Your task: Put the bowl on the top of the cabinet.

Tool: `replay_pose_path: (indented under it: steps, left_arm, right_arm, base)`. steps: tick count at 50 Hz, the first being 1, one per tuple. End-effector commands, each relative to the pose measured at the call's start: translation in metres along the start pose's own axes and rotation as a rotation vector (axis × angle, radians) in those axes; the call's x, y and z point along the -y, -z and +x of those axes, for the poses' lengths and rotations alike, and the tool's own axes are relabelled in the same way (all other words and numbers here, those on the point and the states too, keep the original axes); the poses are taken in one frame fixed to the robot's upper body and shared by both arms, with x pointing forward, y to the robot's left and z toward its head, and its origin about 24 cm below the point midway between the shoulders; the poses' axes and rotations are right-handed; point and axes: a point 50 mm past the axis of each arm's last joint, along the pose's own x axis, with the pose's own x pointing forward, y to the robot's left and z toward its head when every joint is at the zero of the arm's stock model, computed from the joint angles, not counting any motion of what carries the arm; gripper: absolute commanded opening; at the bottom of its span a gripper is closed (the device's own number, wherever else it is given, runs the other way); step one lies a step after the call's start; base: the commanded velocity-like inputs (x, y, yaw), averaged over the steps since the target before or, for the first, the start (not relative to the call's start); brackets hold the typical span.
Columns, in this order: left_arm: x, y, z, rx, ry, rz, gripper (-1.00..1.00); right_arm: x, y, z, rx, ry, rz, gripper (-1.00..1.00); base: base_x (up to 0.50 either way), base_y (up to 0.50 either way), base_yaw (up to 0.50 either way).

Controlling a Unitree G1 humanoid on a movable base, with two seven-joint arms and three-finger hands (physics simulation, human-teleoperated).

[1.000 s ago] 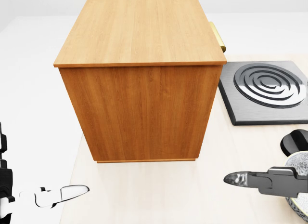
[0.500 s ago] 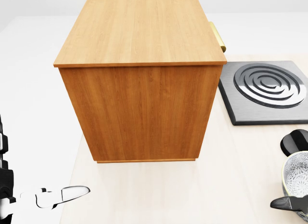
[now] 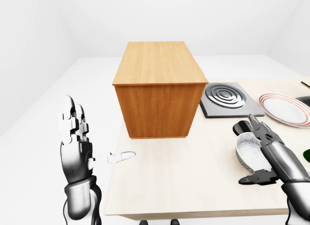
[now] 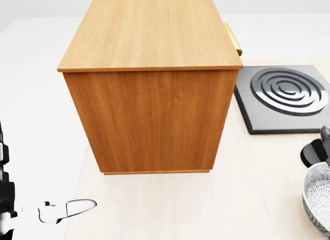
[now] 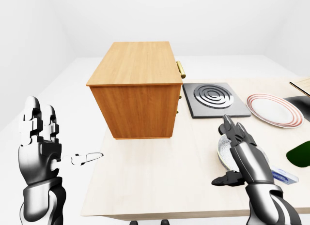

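We see the bowl (image 3: 251, 150) on the table right of the cabinet (image 3: 157, 87), our right hand (image 3: 269, 155) spread around it, not gripping; left hand (image 3: 75, 138) far off, open.

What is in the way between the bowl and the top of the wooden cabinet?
Nothing visible. The bowl sits on the table under the right hand, to the right of the cabinet. The table between them is bare, and nothing lies on the cabinet's top. The stove plate stands off to the side, out of the way.
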Motion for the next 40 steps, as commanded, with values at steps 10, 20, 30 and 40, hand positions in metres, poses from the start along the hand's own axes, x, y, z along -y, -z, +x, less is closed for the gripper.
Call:
replay_pose_path:
  steps: [10,20,30,40]
  left_arm:
    - [0.0,0.002,0.0,-0.008,0.001,0.002,1.0]
    - [0.0,0.0,0.0,-0.003,0.002,0.001,1.0]
    - [0.0,0.002,0.0,-0.007,0.001,0.002,1.0]
    - [0.0,0.0,0.002,0.006,-0.008,0.005,1.0]
  right_arm:
    - [-0.03,0.039,0.004,-0.156,-0.095,0.015,1.0]
    - [-0.044,0.059,0.006,-0.227,-0.12,0.017,1.0]
    - [-0.051,0.076,0.005,-0.29,-0.144,0.007,1.0]
    - [-0.058,0.088,0.004,-0.331,-0.176,-0.013,1.0]
  base:
    - [0.0,0.0,0.0]
    - [0.0,0.0,0.0]
    - [0.0,0.0,0.0]
    - [0.0,0.0,0.0]
